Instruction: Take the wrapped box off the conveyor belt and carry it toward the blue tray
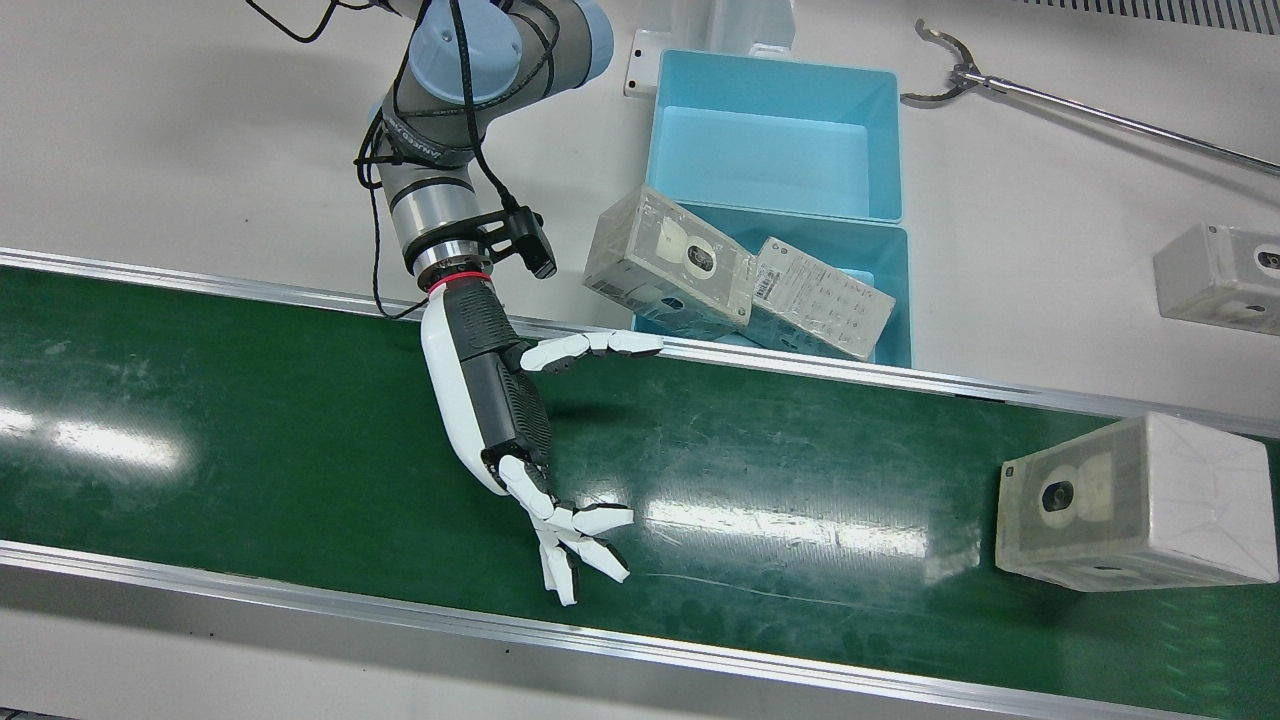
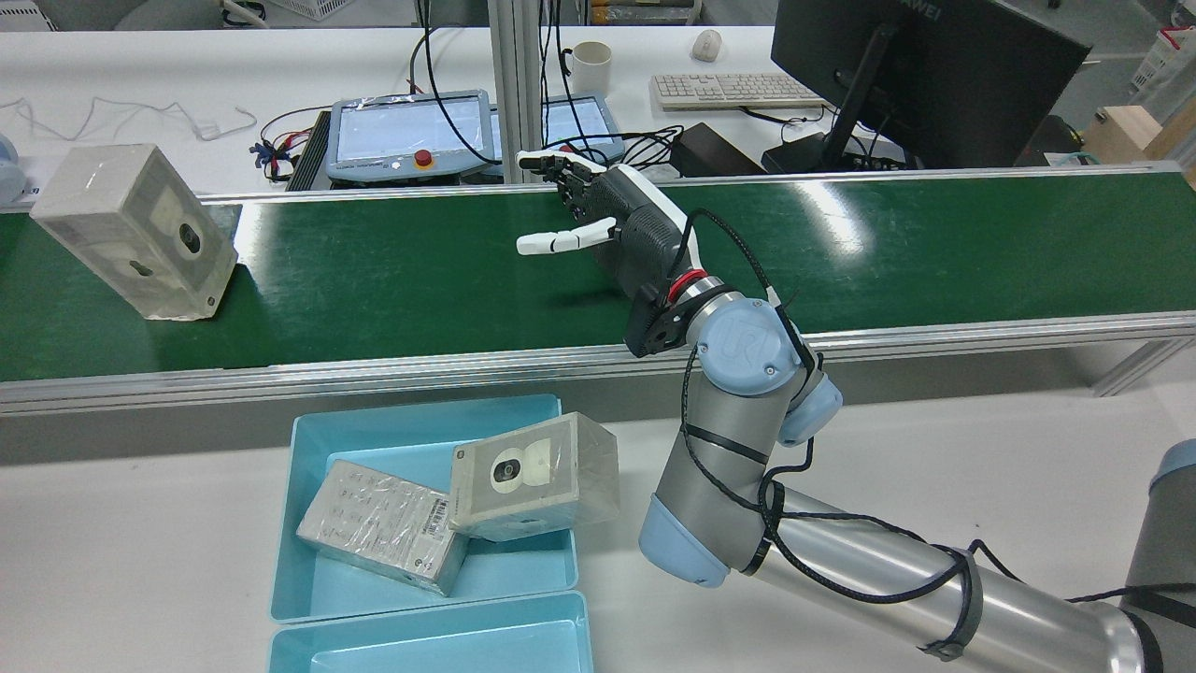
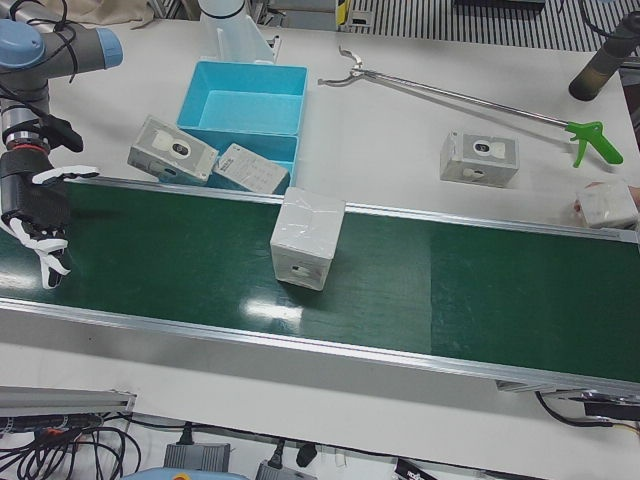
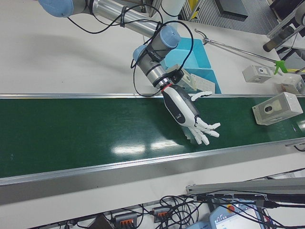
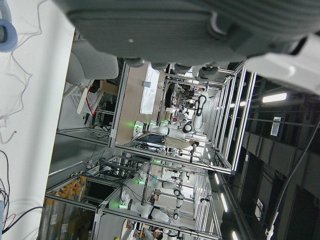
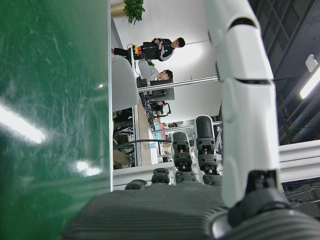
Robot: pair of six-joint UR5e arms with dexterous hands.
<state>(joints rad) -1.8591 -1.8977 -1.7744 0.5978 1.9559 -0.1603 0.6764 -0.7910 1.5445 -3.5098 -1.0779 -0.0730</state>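
The wrapped box (image 1: 1140,505) stands on the green conveyor belt (image 1: 250,430), far to the right of my right hand in the front view; it also shows in the rear view (image 2: 131,234) and the left-front view (image 3: 305,240). My right hand (image 1: 510,420) is over the belt, open, fingers spread, holding nothing; it also shows in the rear view (image 2: 617,224). The blue tray (image 1: 893,300) sits behind the belt's far rail and holds two wrapped boxes (image 1: 665,260). The left hand view shows part of my left hand (image 5: 190,25), but mostly the room beyond it.
A second blue tray (image 1: 775,130) adjoins the first. A long metal grabber tool (image 1: 1100,115) lies on the table. Two more wrapped boxes (image 3: 480,158) (image 3: 608,205) sit on the table beyond the belt. Aluminium rails (image 1: 800,365) edge the belt.
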